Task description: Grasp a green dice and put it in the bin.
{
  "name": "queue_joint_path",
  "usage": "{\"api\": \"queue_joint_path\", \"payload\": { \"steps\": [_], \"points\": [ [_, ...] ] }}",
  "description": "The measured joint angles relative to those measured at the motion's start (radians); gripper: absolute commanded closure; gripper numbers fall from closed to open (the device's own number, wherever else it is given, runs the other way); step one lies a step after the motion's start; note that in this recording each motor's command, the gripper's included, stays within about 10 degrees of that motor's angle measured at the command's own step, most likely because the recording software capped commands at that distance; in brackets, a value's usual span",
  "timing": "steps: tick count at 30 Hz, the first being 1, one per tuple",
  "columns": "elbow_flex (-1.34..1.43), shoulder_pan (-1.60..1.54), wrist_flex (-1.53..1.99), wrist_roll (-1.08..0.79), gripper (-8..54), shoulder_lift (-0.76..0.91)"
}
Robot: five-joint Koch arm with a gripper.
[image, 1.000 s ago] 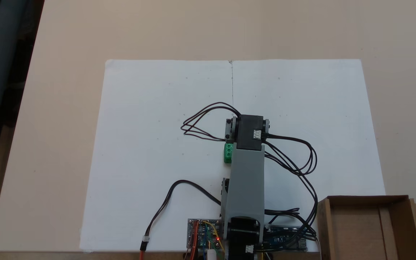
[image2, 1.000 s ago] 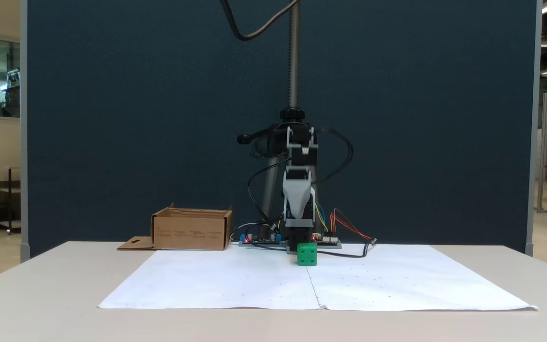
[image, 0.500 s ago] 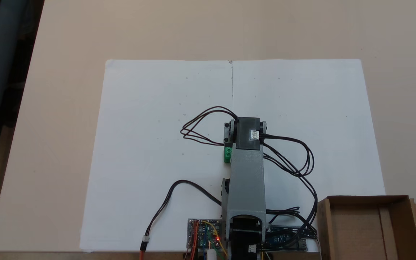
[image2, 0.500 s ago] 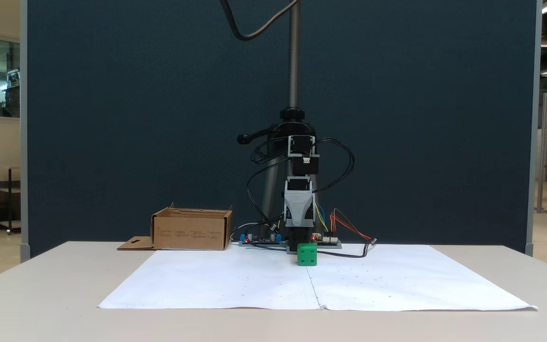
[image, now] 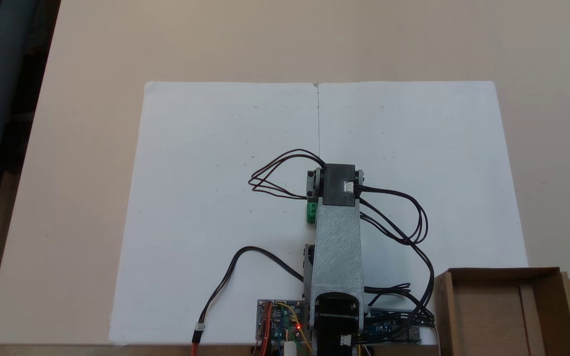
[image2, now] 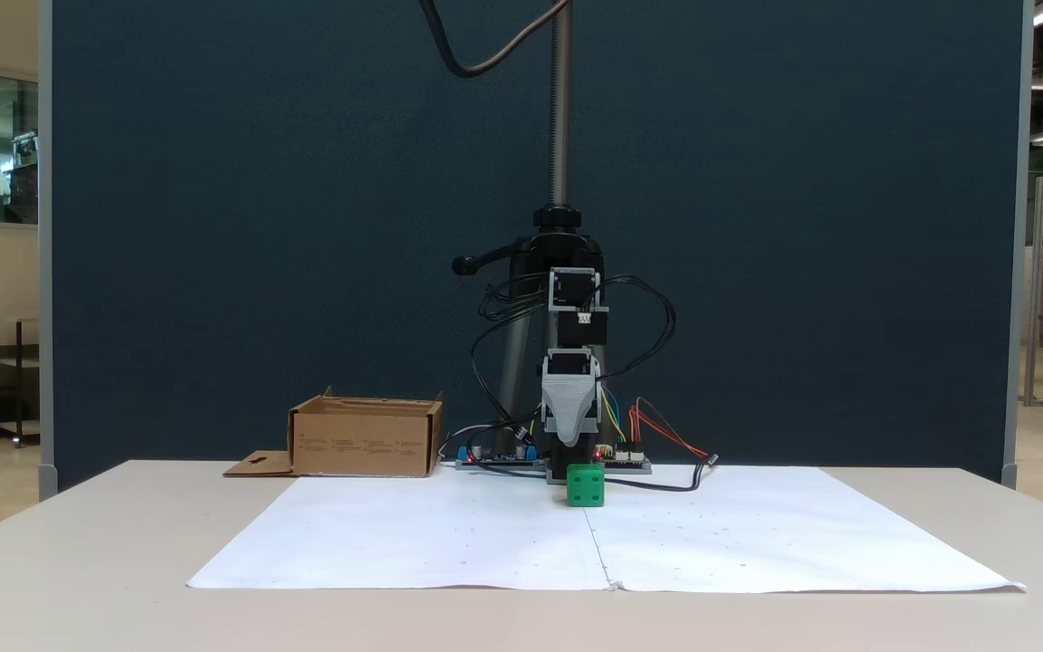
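At frame centre the green dice [image2: 585,485], probably light, rigid and slick, wants opposite flat faces pinched; I cannot tell the fingers' spread.

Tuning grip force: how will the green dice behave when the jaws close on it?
The green dice looks like rigid plastic, so it probably won't deform. Its flat faces rest squarely on the white paper, so it likely slides rather than rolls. Rounded corners and a smooth finish may let it slip from an off-centre pinch.

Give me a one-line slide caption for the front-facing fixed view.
Gripper hangs just above the green dice on white paper; cardboard bin waits at left.
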Motion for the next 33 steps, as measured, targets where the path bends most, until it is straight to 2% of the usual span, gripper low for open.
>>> {"api": "queue_joint_path", "payload": {
  "steps": [33],
  "points": [
    [0.035, -0.109, 0.015, 0.009, -0.7, -0.034]
  ]
}}
